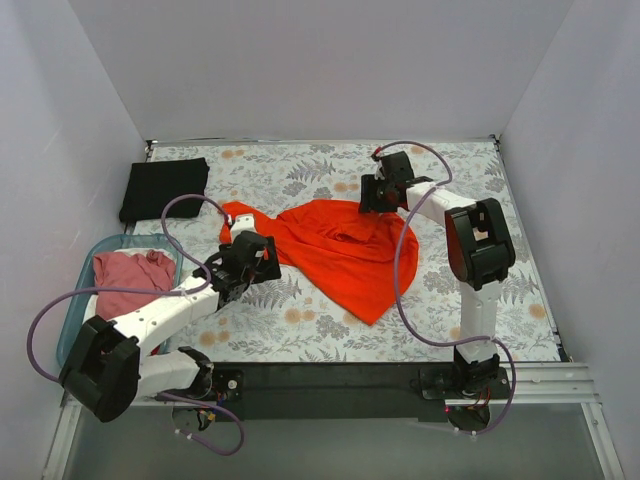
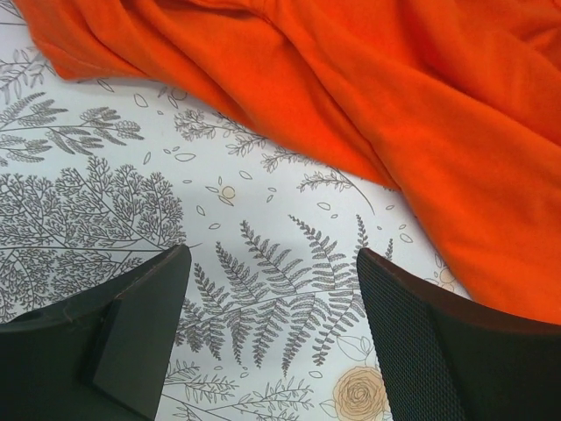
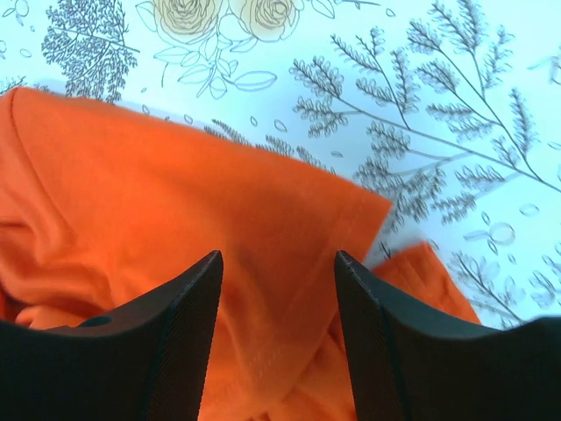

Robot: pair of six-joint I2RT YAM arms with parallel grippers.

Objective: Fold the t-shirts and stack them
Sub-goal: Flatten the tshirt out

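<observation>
Orange tee (image 1: 340,250) lies unfolded and rumpled at the middle of your table, on the fern-and-flower tablecloth (image 1: 300,330). It runs from a bunched part at the left to a rounded edge at the near right, and creases cross it toward the far side. Your black tee (image 1: 165,187) sits folded flat in the far left corner, well apart from the orange one. Your pink tee (image 1: 133,270) is crumpled inside the teal basket (image 1: 75,320) at the table's left edge.

Your left gripper (image 1: 266,262) hangs low, just beside the near-left edge of the orange tee. In its wrist view the left gripper (image 2: 272,254) has its jaws spread wide over bare tablecloth (image 2: 131,193). The orange tee (image 2: 421,105) lies beyond the tips and to their right, not between them. This gripper holds nothing.

Your right gripper (image 1: 374,197) is down at the tee's far edge. In its wrist view the right gripper (image 3: 278,256) has its jaws apart, though set narrower than the left pair. They stand astride a stitched hem of the orange tee (image 3: 175,202), and cloth fills the gap between them. That hem ends in a corner just past the tips, with printed tablecloth (image 3: 456,114) beyond it. The jaws are not pressed together on the fabric. Whether their inner faces touch it, you cannot tell from these views.
</observation>
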